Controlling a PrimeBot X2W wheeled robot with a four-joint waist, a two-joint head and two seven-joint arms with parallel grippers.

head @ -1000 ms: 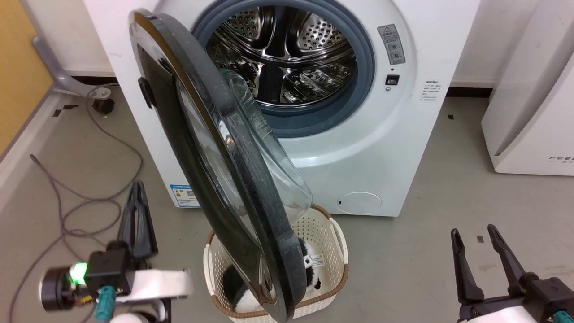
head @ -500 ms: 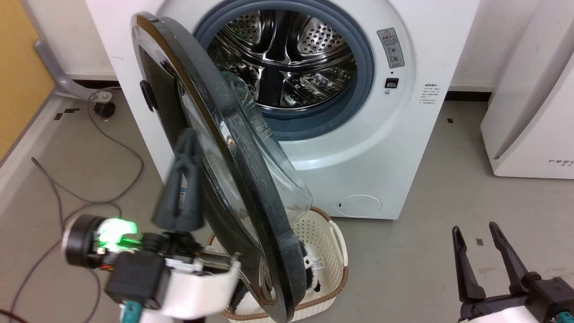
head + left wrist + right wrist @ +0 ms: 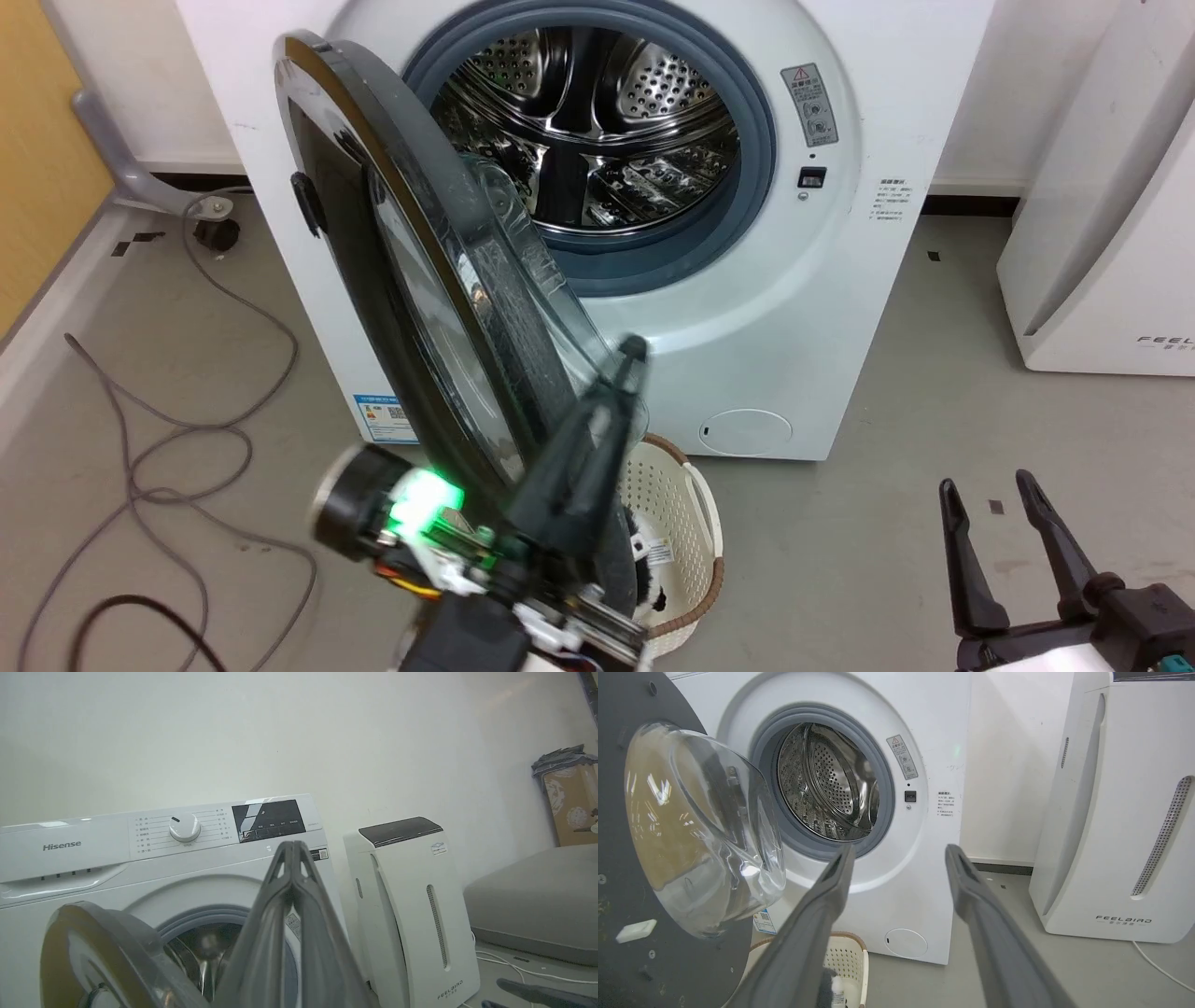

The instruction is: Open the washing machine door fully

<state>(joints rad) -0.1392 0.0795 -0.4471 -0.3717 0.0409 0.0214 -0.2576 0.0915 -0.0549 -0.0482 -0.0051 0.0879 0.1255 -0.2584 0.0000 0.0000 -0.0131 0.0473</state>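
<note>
Glossy black rim, clear glass bowl on washing machine door (image 3: pixel 434 308); drum (image 3: pixel 597 121) shiny perforated steel.

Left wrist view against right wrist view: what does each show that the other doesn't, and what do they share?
Left wrist view, not the right: the control dial, the dark display panel, a cardboard box. Right wrist view, not the left: the laundry basket, the blue label sticker, the round filter cover. Both: the washing machine, the washing machine door standing partly open, the white appliance beside it.
</note>
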